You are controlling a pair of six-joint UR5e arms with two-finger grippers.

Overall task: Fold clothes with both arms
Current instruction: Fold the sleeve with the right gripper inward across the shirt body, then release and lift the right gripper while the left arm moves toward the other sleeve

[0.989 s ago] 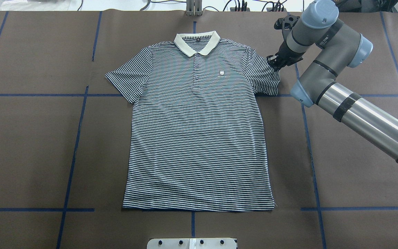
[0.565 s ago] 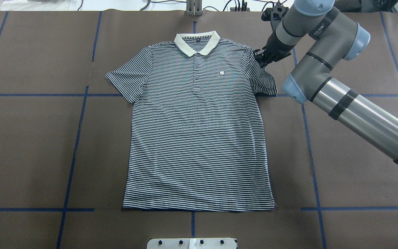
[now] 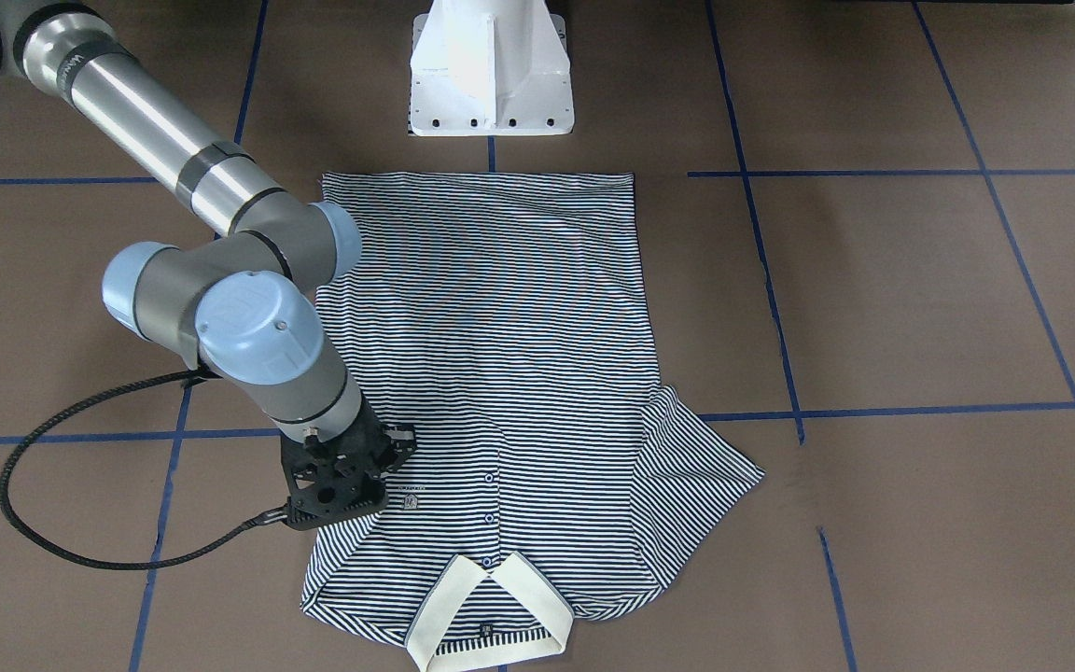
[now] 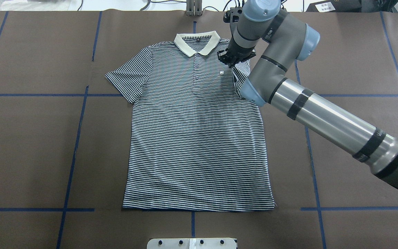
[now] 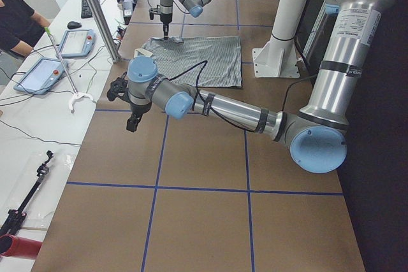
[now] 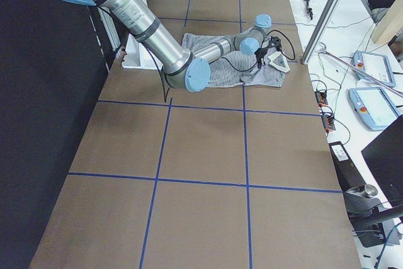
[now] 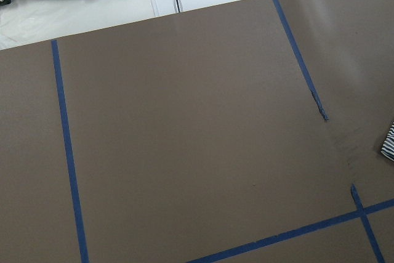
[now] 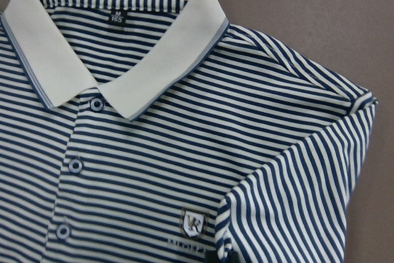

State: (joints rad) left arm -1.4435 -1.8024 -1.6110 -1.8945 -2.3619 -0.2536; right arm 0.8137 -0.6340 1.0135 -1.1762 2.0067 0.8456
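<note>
The polo shirt (image 4: 195, 138) lay flat, face up, mid-bench (image 4: 29, 138). The right claw (image 4: 231, 58) seemed pinched shut on the right-hand sleeve (image 8: 295, 201), folded over the chest beside the logo. The left claw (image 5: 132, 121) hung well apart; its opening couldn't be told. Soft, limp cloth: best gripped at hems and corners.

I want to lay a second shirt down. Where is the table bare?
Bare table lies beside the spread sleeve of the shirt. The other side is bare, but the right arm hangs over it. Crowded by the collar, where the right gripper holds the folded sleeve.
</note>
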